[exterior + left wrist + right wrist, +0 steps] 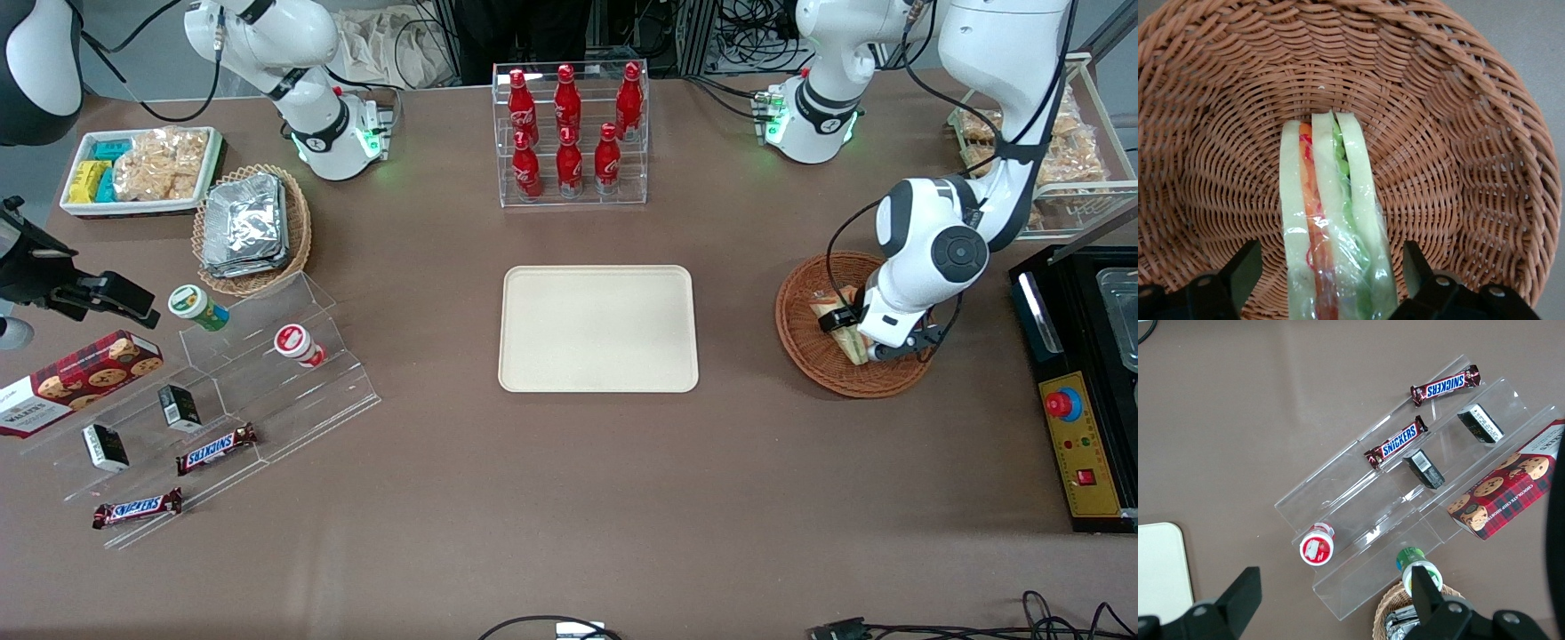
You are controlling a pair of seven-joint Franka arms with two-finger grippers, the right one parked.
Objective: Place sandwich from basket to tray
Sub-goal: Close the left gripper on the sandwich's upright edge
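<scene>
The sandwich (1331,220), a wedge of white bread with orange and green filling in clear wrap, lies in the reddish-brown wicker basket (1458,133). In the front view the basket (800,342) sits toward the working arm's end of the table, with the sandwich (849,342) partly hidden by the arm. My left gripper (1331,273) is down in the basket, open, with one dark finger (1241,270) on each side of the sandwich and a gap to the wrap. In the front view the gripper (858,333) is mostly hidden by the wrist. The cream-beige tray (597,328) lies flat at the table's middle.
A clear rack of red bottles (569,133) stands farther from the front camera than the tray. A black box with a red button (1080,418) lies beside the basket at the table's end. A tan basket of foil packs (249,227) and a clear snack stand (222,391) lie toward the parked arm's end.
</scene>
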